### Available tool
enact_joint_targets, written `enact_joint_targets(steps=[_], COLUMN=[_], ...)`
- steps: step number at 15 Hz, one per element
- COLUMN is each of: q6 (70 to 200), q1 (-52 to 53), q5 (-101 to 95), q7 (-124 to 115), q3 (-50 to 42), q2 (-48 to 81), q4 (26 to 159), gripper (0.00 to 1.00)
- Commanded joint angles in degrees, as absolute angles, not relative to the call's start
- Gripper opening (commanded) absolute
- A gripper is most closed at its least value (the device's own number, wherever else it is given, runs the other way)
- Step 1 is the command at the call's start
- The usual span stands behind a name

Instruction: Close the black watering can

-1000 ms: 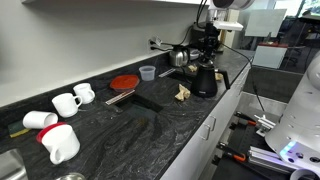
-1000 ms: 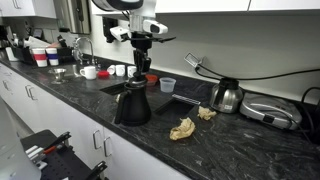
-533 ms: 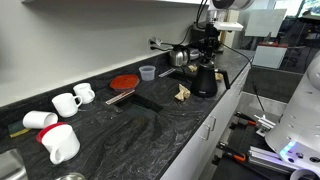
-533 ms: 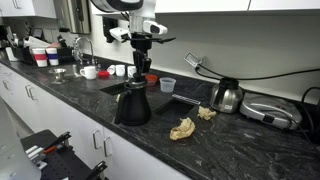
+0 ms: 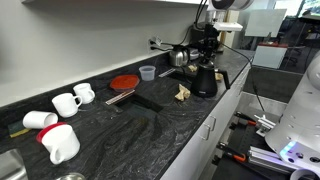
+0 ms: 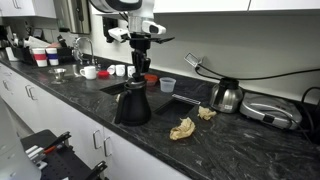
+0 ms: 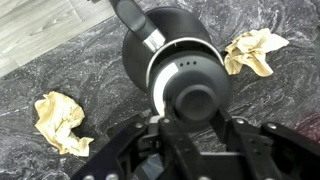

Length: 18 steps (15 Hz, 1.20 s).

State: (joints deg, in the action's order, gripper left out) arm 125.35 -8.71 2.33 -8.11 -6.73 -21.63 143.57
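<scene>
The black watering can (image 6: 132,104) stands on the dark marble counter near its front edge; it also shows in an exterior view (image 5: 204,82). My gripper (image 6: 140,72) hangs straight above it. In the wrist view the can's body (image 7: 170,35) and pale opening rim lie below my gripper (image 7: 196,120), whose fingers (image 7: 165,128) are shut on the small round black lid (image 7: 195,98). The lid sits just over the opening, slightly off-centre. I cannot tell whether it touches the rim.
Two crumpled tan cloths (image 7: 60,120) (image 7: 250,50) lie either side of the can. A shiny silver pot (image 6: 226,95), a small cup (image 6: 168,85), a red plate (image 5: 123,82), white mugs (image 5: 70,100) and a silver sandwich press (image 5: 207,40) stand around.
</scene>
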Motion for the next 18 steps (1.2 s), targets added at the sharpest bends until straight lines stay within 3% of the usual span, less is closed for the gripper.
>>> enact_joint_targets(steps=[1,18], q6=[125.54,124.58], q1=[-9.39,-8.32], q5=[0.25,-0.31], q7=[-7.66,-7.00], q3=[-6.30,-5.98], q2=[-22.30,-22.90], q4=[144.20,144.43], gripper=[0.15,0.15])
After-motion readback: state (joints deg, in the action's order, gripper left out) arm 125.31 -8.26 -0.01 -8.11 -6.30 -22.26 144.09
